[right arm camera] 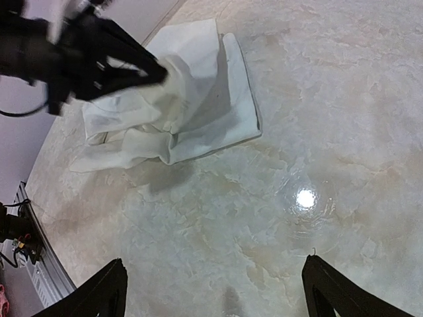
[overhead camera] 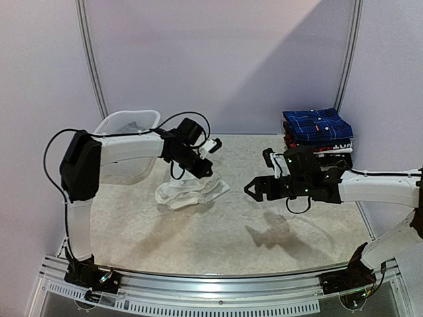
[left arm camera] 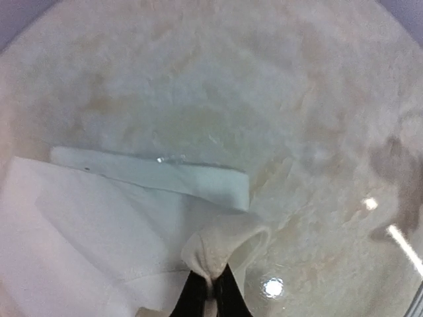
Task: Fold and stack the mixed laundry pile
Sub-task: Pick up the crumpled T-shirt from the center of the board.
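Left gripper point(left arm camera: 208, 297): pressed together, pinching a bunched fold of the white shirt point(left arm camera: 119, 224). 
White shirt: crumpled on the table point(overhead camera: 218, 244), 9 o'clock of centre. 
Right gripper point(overhead camera: 254, 189): spread wide, above the table. 
Plaid shirt point(overhead camera: 317, 125): folded, topping a stack at 2 o'clock. 
Basket point(overhead camera: 149, 117): 10 o'clock.

A plain white shirt point(overhead camera: 192, 193) lies crumpled and partly folded on the pale marbled table point(overhead camera: 231, 231), left of centre, one bunched fold raised and pinched in the closed left gripper point(left arm camera: 210, 294). At the far right, a dark blue plaid shirt point(overhead camera: 317, 125) with thin light lines sits neatly folded atop a short stack of folded garments point(overhead camera: 320, 146). Something grey point(overhead camera: 134, 125), indistinct, shows inside the white basket point(overhead camera: 109, 122) at far left.
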Robot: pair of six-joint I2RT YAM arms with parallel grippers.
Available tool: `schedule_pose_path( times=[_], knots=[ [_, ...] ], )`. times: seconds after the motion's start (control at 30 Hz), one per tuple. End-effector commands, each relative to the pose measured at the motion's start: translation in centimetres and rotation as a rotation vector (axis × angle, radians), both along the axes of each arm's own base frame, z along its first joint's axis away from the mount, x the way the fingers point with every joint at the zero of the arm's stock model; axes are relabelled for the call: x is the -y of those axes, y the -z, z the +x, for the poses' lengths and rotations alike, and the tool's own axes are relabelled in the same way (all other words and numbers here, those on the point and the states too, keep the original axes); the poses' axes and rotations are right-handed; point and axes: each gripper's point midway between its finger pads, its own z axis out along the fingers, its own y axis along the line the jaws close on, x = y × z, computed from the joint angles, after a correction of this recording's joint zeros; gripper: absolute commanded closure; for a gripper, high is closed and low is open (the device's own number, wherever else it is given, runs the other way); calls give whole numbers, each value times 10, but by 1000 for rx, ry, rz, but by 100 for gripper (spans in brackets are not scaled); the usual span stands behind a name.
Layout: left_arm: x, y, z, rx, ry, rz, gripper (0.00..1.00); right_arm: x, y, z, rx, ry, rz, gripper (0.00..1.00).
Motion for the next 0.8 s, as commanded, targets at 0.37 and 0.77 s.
schedule_pose_path(
  times=[0.37, 0.77],
  knots=[
    [-13, -226, -20, 330, -119, -207, 100, -95, -71, 8, 195, -155, 161, 9],
    [-12, -245, -39, 370, -114, -216, 100, -111, -76, 23, 264, -10, 186, 16]
  ],
)
